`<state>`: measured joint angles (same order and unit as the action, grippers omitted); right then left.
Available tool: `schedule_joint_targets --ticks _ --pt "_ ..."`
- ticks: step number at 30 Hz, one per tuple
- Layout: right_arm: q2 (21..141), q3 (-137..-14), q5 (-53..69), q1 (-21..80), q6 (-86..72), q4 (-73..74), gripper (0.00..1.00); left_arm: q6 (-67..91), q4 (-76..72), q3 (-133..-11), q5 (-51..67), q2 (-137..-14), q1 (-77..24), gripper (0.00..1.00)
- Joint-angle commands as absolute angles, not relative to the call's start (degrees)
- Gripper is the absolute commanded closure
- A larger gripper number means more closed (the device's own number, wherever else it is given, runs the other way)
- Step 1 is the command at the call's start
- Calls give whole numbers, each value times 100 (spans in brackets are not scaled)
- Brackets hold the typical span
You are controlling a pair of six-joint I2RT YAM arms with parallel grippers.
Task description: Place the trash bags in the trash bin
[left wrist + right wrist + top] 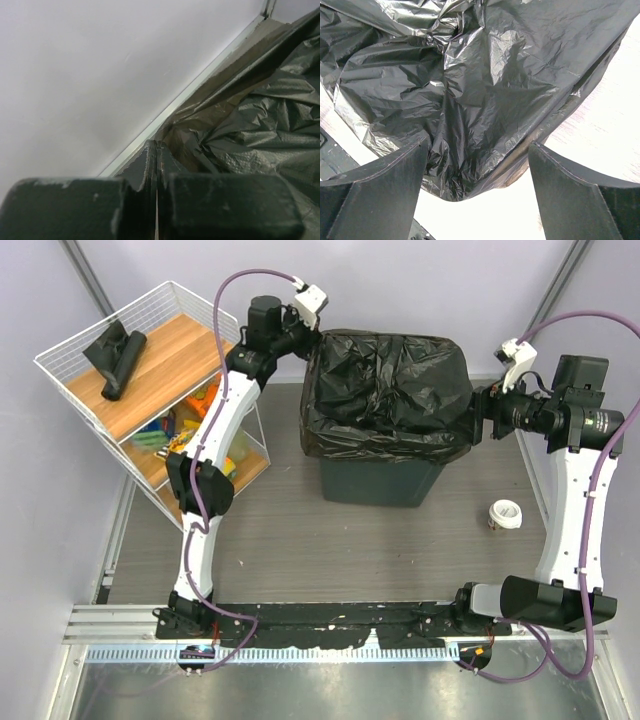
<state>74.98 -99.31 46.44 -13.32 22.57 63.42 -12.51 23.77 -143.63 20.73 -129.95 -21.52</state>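
A large crinkled black trash bag (388, 390) is draped over the top of the dark grey-green trash bin (380, 482) in the middle. My left gripper (312, 338) is at the bag's far left corner. In the left wrist view its jaws (157, 146) are shut, with the bag's film (260, 125) bunched at the tips. My right gripper (479, 412) is at the bag's right edge. In the right wrist view it (479, 147) is open, and the bag's hem (470, 100) hangs between the fingers. A rolled black trash bag (116, 356) lies on the rack's top shelf.
A white wire shelf rack (70, 350) with wooden shelves stands at the far left, with colourful snack packets (175, 430) on its lower shelf. A small white round object (505, 514) sits on the table right of the bin. Walls close the back and sides.
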Motion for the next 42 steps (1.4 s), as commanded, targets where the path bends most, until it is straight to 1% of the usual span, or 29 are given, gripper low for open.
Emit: schedule_joint_targets --ticks 1,5,10,13,14,15,16,17,19,21,22,25,28,38,39,42 --pt "7304 -10028 4685 -1354 2758 6617 14 -1651 2250 -13888 2101 -12701 -1969 100" --pt "7251 -10064 4544 -1354 3137 7013 13 -2143 2399 -13755 1838 -12604 -1969 100" --pt "7163 -10028 4500 -1354 3173 7040 13 -2627 2356 -13377 1468 -12384 -1969 100" --pt "7180 -10081 4456 -1354 3182 7049 13 -2742 2399 -13359 1354 -12322 -1969 100" --pt "7181 -10098 4456 -1354 3173 7049 13 -2751 2434 -13438 1327 -12296 -1969 96" --pt "7189 -10107 4447 -1362 3173 7058 13 -2742 2478 -13491 1292 -12287 -1960 88" --pt "7198 -10125 4447 -1354 3164 7058 13 -2777 2539 -13578 1283 -12270 -1969 84" --pt "7198 -10134 4439 -1362 3155 7058 13 -2812 2584 -13623 1257 -12243 -1977 76" --pt "7181 -10142 4421 -1354 3155 7058 13 -2891 2619 -13641 1204 -12191 -1969 50" --pt "7163 -10160 4430 -1362 3147 7058 13 -2926 2654 -13667 1152 -12147 -1969 33" --pt "7163 -10169 4430 -1354 3138 7058 13 -2935 2680 -13684 1143 -12146 -1969 28" --pt "7163 -10248 4465 -1362 3103 7066 13 -2892 2751 -13833 1073 -12173 -1969 18" --pt "7172 -10362 4482 -1354 3076 7110 13 -2874 2760 -13904 1002 -12103 -1960 13" --pt "7189 -10459 4509 -1362 3050 7128 13 -2655 2927 -13738 1116 -11418 -1960 9" --pt "7189 -10442 4509 -1354 3032 7119 13 -2628 2918 -13685 1108 -11356 -1977 4" --pt "7189 -10424 4517 -1362 2988 7049 13 -2444 2760 -13474 994 -11110 -1969 2"
